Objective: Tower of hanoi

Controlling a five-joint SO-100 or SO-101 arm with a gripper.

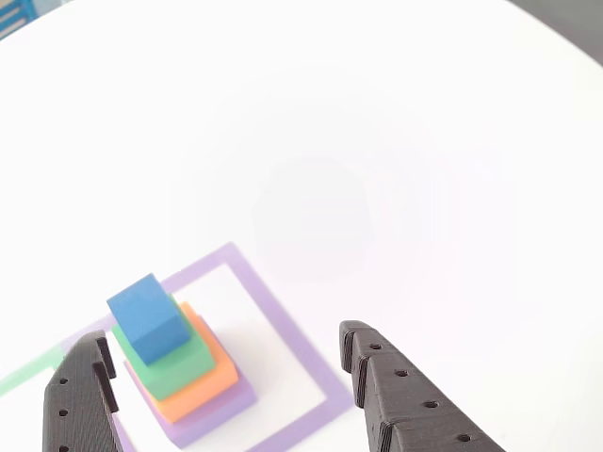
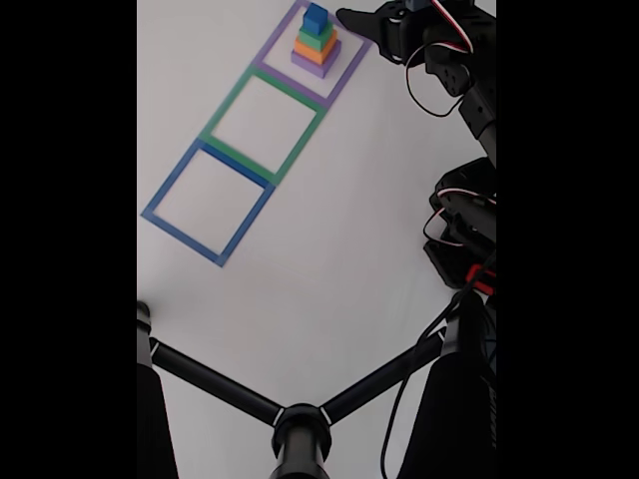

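Table (image 2: 329, 259) white, square outlines (image 2: 240, 130) marked

A white table (image 2: 329, 259) carries three flat square outlines in a row: purple (image 2: 339, 82), green (image 2: 235, 95) and blue (image 2: 170, 185), each sharing an edge with its neighbour. Inside the purple outline stands a stepped block tower (image 2: 317, 45), its purple base block (image 1: 212, 414) resting directly on the tabletop.
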